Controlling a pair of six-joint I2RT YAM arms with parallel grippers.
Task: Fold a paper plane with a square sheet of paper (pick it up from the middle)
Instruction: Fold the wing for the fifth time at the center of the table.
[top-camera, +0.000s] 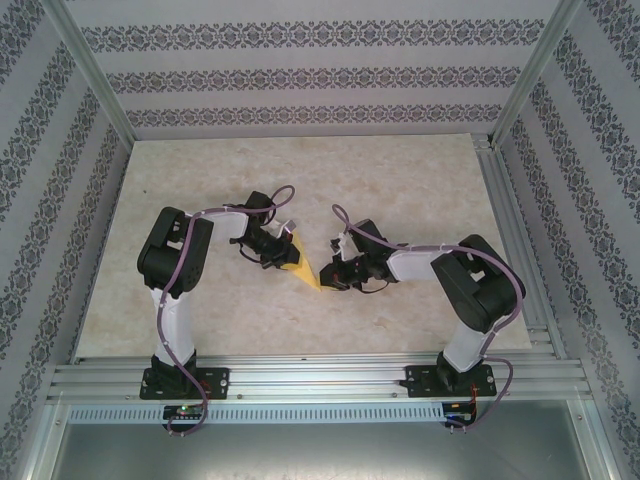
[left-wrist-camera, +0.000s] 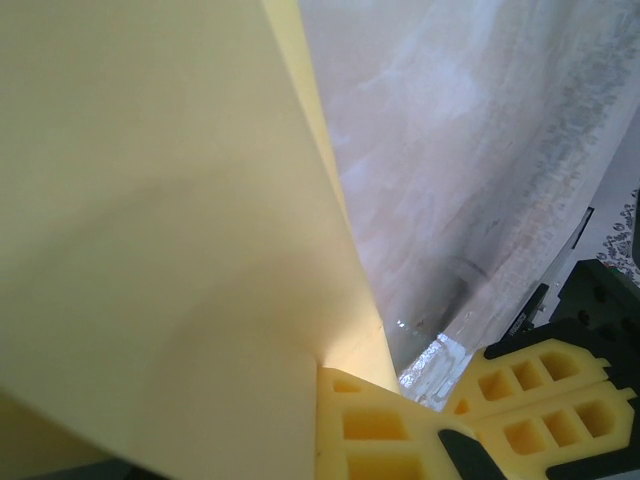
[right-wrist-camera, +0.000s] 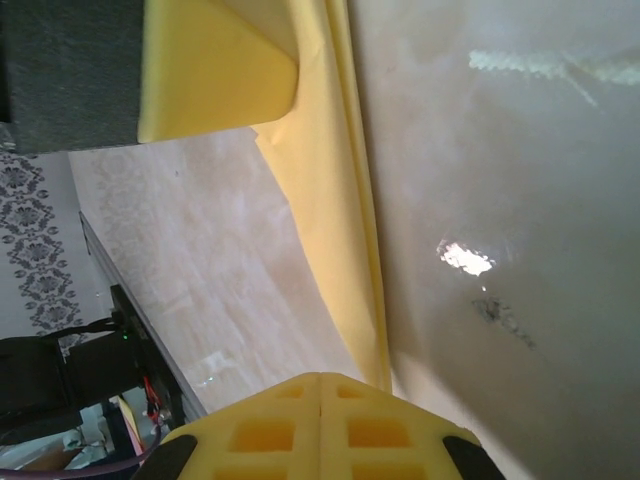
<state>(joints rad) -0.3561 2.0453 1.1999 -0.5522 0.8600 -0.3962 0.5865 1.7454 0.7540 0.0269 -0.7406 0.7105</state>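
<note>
**Item: sheet of paper (top-camera: 303, 265), pale yellow, part-folded.**

Location: we find it near the middle of the table (top-camera: 400, 180), a little toward the table's near edge. It lies low on the tabletop as a narrow wedge, its tip pointing at that near edge.

Condition: no longer a flat square. In the right wrist view we count long layered edges running side by side down the sheet (right-wrist-camera: 330, 200). In the left wrist view one broad panel (left-wrist-camera: 150, 200) rises off the table at a slant.

Left gripper (top-camera: 283, 252): over the table's middle, jaws closed (left-wrist-camera: 450, 405). The paper meets the fingers and is most likely held between the jaws. One of its fingers (right-wrist-camera: 215, 70) rests on the sheet.

Right gripper (top-camera: 330, 272): also over the table's middle, jaws closed together (right-wrist-camera: 320, 385), tips just beside the folded edge.

Progress, in our judgement: lengthwise folds made and the pointed form emerging. Wing folds and firm creasing look outstanding, and the dart is not finished.
</note>
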